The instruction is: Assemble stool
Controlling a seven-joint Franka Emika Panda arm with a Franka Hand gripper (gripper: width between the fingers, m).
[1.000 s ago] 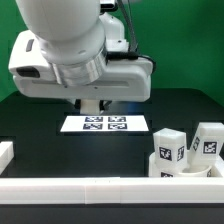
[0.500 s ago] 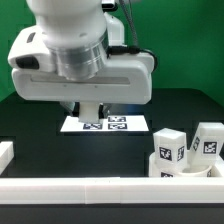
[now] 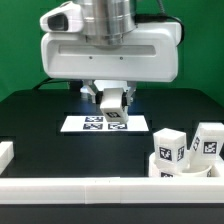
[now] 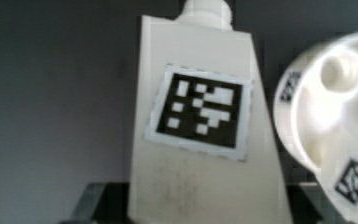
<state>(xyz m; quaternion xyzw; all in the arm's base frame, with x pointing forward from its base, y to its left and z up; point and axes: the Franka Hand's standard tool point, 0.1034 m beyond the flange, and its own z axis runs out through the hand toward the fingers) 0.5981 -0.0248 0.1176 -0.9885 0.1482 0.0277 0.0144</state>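
Observation:
My gripper [image 3: 111,97] hangs above the far middle of the table, shut on a white block leg [image 3: 114,103] of the stool, held clear of the table. In the wrist view the leg [image 4: 197,110] stands between the jaws of my gripper [image 4: 197,206], its square tag facing the camera and a peg at its far end. The round seat [image 4: 336,110] shows beside it in the wrist view. In the exterior view the seat [image 3: 182,168] sits at the front right, with two tagged legs [image 3: 168,148] [image 3: 207,140] standing on it.
The marker board [image 3: 105,123] lies on the black table under the gripper. A long white rail [image 3: 100,188] runs along the front edge and a short one [image 3: 6,152] sits at the exterior view's left.
The arm has swung toward the exterior view's right and risen. The gripper and the leg it holds now show below the hand, above the marker board.

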